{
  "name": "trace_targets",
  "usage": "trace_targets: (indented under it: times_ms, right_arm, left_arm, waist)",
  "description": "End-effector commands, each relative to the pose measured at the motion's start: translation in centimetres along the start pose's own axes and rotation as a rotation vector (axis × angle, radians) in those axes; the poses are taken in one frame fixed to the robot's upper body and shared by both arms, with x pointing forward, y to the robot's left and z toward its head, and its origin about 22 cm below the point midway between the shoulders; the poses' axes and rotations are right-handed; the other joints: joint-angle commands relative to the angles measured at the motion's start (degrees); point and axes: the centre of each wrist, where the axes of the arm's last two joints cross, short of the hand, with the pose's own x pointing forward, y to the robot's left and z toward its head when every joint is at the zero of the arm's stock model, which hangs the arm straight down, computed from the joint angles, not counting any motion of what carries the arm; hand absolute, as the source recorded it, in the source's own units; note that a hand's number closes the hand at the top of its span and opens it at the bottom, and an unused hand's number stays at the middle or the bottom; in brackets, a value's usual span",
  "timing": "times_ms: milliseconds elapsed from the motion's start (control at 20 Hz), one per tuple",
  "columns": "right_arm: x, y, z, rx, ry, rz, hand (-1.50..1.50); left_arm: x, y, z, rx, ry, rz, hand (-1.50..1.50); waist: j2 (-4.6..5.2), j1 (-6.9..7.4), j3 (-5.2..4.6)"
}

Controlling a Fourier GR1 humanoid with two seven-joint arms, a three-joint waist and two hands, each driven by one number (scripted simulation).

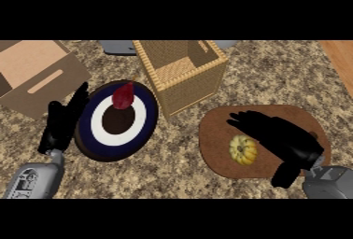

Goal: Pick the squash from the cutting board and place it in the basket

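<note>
- The right hand [283, 140] hovers over the brown cutting board [215, 154], its fingers [241, 119] spread and relaxed, grasping nothing.
- The yellow squash [243, 149] lies on the board just below those fingers, beside the palm on the side toward the plate. Whether the palm touches it cannot be told.
- The wicker basket [193, 88] stands on the speckled desk [172, 163] beyond the fingertips, up and to their left, near the board's far corner.
- The left hand [60, 123] rests open, its fingers [77, 97] straight and pointing away, holding nothing.
- A round plate [141, 133] with a blue rim lies just to the right of those fingers, carrying a dark red item [124, 96].
- A cardboard box [34, 79] sits beyond the left fingertips.
</note>
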Motion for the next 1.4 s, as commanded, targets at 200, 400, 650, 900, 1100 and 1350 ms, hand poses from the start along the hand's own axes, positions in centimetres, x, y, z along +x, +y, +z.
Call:
trace_targets:
  times_ms: [200, 400, 650, 900, 1100, 1350]
  right_arm:
    - [0.2, 2.8, -1.3, 0.023, 0.015, -0.01, -1.5]
    - [-0.2, 0.9, -1.0, 0.054, 0.055, 0.006, -1.5]
    - [0.1, 3.2, -2.1, 0.08, 0.04, -0.012, -1.5]
    - [-1.6, 2.3, -3.4, 0.055, 0.05, -0.018, -1.5]
    - [-0.5, 6.5, -3.8, 0.066, 0.054, 0.017, -1.5]
    - [-2.3, 5.9, -4.5, 0.034, -0.023, 0.15, 1.5]
  left_arm:
    - [0.0, 0.3, 0.7, -0.005, -0.003, 0.003, 0.0]
    - [-1.7, 1.7, -0.6, 0.014, 0.018, -0.007, 0.0]
    - [0.9, 1.0, -0.1, 0.004, -0.001, 0.025, 0.0]
    - [1.0, 0.1, -1.7, 0.01, -0.004, 0.003, 0.0]
    - [-0.1, 0.6, -0.3, -0.007, -0.01, 0.012, 0.0]
    - [-0.6, 0.4, -0.8, 0.001, 0.009, -0.002, 0.0]
  waist:
    - [-0.02, 0.01, 0.01]
    - [0.0, -0.16, -0.01]
    - [-0.03, -0.09, 0.0]
    - [0.04, -0.09, 0.0]
    - [0.01, 0.0, 0.0]
    - [0.09, 0.05, 0.01]
